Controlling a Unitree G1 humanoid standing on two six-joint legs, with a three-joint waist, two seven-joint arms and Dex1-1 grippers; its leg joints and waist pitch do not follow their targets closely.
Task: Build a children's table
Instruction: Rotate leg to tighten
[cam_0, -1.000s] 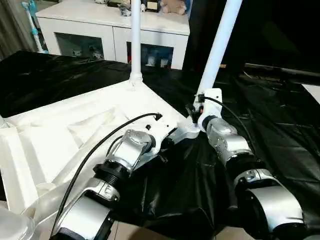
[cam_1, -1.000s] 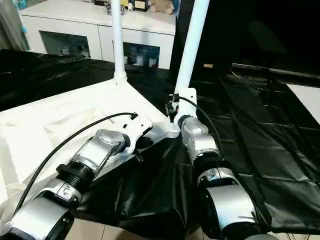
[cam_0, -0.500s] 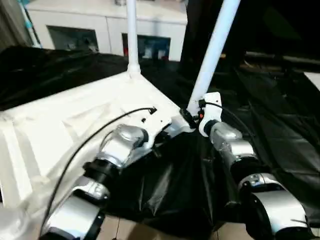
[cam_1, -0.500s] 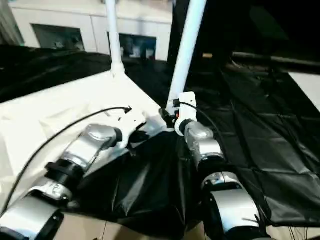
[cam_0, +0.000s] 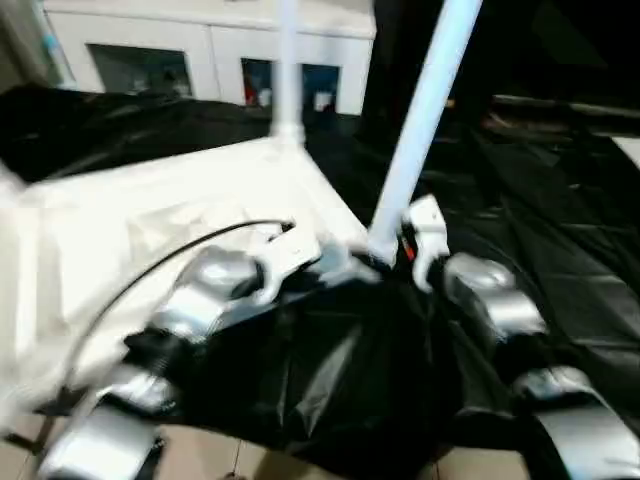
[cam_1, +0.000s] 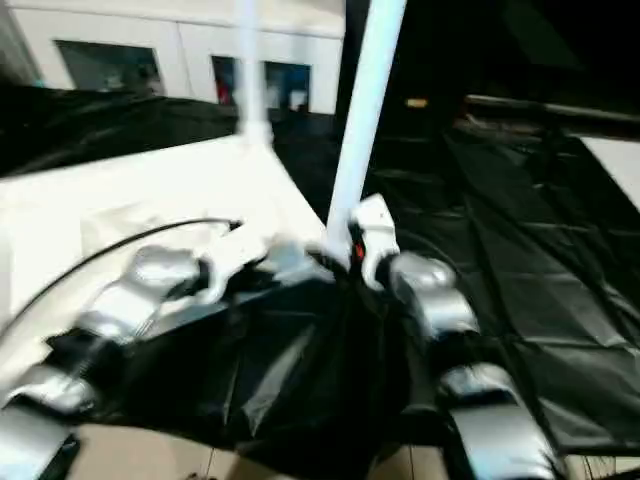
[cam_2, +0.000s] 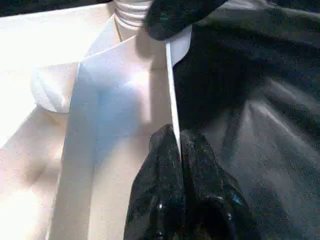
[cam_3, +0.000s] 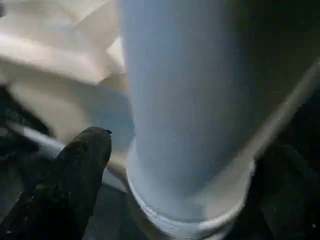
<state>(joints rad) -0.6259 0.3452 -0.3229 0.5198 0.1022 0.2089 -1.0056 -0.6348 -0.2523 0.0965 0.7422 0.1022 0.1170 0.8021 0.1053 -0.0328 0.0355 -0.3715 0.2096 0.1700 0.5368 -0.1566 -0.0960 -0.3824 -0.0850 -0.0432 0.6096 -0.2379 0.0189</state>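
The children's table lies upside down on a black sheet, its white top (cam_0: 150, 210) facing up with ribs showing. Two white legs stand in corner sockets: a far one (cam_0: 288, 70) and a near one (cam_0: 425, 110). My left gripper (cam_2: 176, 137) is shut on the thin rim of the top, close to the near corner socket. At the foot of the near leg (cam_3: 185, 100) my right gripper (cam_0: 392, 252) is open. One black finger (cam_3: 85, 155) stands off the tube with a gap.
A white cabinet with glass doors (cam_0: 200, 50) runs along the back. The black sheet (cam_0: 560, 200) covers the surface to the right and front. Light floor (cam_0: 260, 465) shows past the near edge.
My right gripper has opened off the base of the near leg, which stays standing in its socket. The left gripper keeps its pinch on the rim. The camera has shifted.
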